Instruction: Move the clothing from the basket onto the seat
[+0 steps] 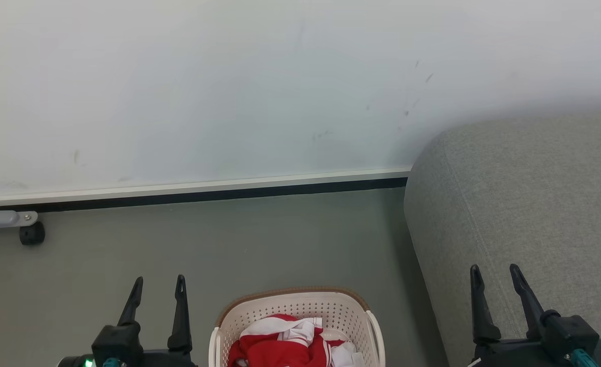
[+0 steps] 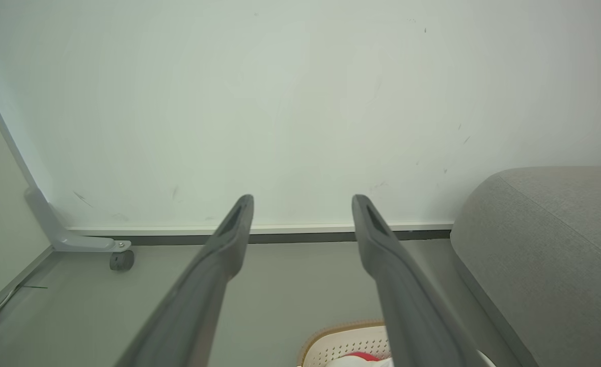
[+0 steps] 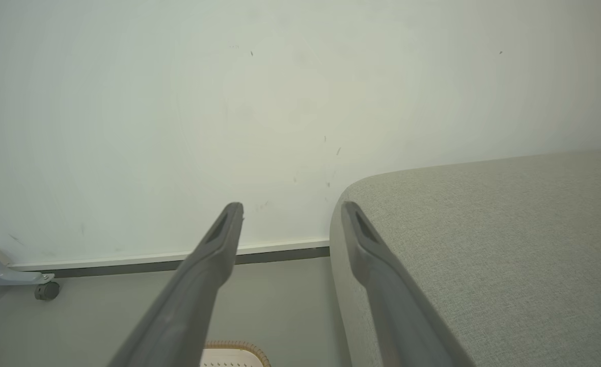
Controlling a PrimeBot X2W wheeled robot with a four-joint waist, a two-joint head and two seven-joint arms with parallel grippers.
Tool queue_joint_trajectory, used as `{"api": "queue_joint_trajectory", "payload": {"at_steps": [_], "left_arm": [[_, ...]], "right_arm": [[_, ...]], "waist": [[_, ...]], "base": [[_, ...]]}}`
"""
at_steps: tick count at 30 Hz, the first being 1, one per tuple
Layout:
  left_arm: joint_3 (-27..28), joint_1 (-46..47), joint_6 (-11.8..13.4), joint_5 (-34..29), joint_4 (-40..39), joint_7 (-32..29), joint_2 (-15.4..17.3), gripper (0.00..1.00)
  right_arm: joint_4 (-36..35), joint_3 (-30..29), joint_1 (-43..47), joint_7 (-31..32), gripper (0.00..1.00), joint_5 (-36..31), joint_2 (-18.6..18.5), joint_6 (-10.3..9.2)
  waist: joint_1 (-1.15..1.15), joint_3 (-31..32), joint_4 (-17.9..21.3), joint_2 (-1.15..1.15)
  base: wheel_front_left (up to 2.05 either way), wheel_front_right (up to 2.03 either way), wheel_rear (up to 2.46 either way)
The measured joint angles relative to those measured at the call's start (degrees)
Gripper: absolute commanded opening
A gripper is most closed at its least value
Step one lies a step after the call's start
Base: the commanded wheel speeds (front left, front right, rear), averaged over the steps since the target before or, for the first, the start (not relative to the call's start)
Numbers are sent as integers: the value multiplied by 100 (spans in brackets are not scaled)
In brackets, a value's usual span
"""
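Lying crumpled inside the basket (image 1: 331,311), the clothing (image 1: 275,346) shows red with white trim, low in the head view between both arms. The left gripper (image 1: 159,279) hangs above the grey floor (image 1: 280,239), jaws spread and empty; the right gripper (image 1: 494,267), likewise spread and empty, shows against the seat (image 1: 524,204), which stands near the basket's right side

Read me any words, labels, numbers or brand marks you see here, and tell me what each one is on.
No text can be read. The clothing in the basket is crumpled: red cloth and white trim, no letters in sight. The seat, wall and floor carry no writing; the wall has just scuff marks.
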State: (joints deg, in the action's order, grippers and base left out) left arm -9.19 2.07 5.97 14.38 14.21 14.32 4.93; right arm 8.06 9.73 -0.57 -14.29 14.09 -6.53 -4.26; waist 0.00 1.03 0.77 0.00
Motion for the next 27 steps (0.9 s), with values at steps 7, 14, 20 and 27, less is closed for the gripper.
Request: {"api": "queue_joint_trajectory", "payload": {"at_steps": [7,14,20,27], "left_arm": [[36,1,-47,0,30,0,-9,100],[46,0,-52,-4,11,0,-37,100],[48,4,-101,-62,-109,0,-40,100],[-79,209,-225,-189,-134,0,4,100]], "right_arm": [[0,-24,0,0,100,-2,5,7],[-51,-56,38,0,100,-35,16,23],[-226,-101,55,0,100,-49,26,23],[-413,-165,-37,0,100,-96,33,23]], "waist": [[0,-6,-4,0],[0,-58,-13,0],[0,-285,-27,0],[0,-724,-26,0]], "base": [[0,0,0],[0,0,0],[0,0,0],[0,0,0]]}}
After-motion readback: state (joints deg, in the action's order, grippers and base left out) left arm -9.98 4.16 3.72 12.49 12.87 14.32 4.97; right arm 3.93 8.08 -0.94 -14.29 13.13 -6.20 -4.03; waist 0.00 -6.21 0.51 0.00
